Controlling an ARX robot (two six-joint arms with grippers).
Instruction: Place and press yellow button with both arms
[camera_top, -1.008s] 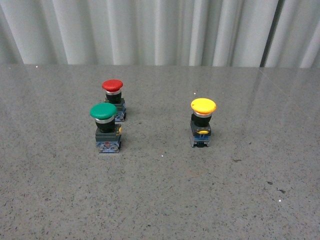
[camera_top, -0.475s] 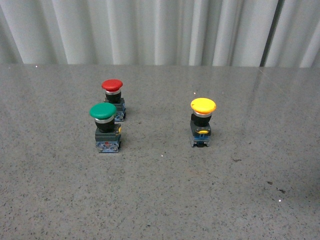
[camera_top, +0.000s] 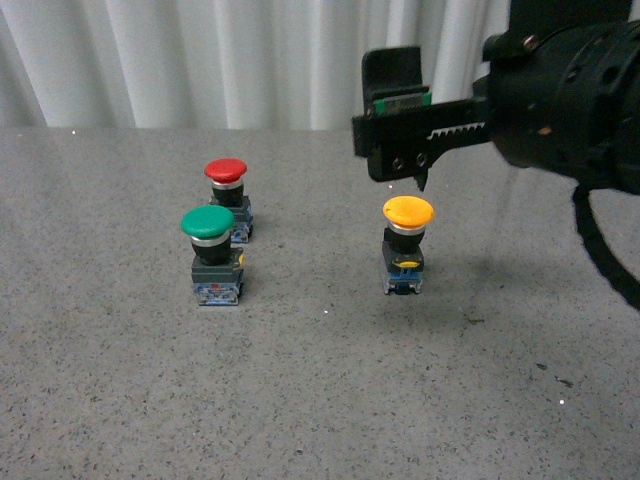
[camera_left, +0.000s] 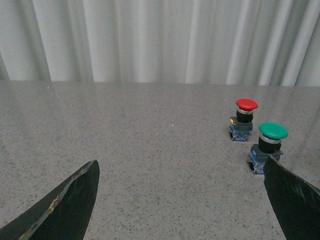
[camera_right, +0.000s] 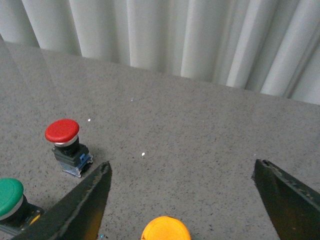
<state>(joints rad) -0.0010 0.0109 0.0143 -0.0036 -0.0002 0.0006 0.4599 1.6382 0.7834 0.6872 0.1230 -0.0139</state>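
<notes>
The yellow button (camera_top: 407, 212) stands upright on the grey table, right of centre, with a yellow domed cap on a black body. My right gripper (camera_top: 398, 150) is open and hangs just above and behind it, not touching. In the right wrist view the yellow cap (camera_right: 165, 229) lies between the spread fingers (camera_right: 80, 210), with the gripper (camera_right: 182, 200) empty. My left gripper (camera_left: 180, 200) is open and empty over bare table. It is out of the front view, and the yellow button is out of its wrist view.
A green-capped button (camera_top: 208, 222) and a red-capped button (camera_top: 225, 170) stand close together at the left. Both also show in the left wrist view, green (camera_left: 273, 131) and red (camera_left: 247, 104). A pale curtain (camera_top: 250, 60) closes the table's far edge.
My right arm has come into the front view from the upper right and now hangs over the yellow button. The three buttons have not moved.
</notes>
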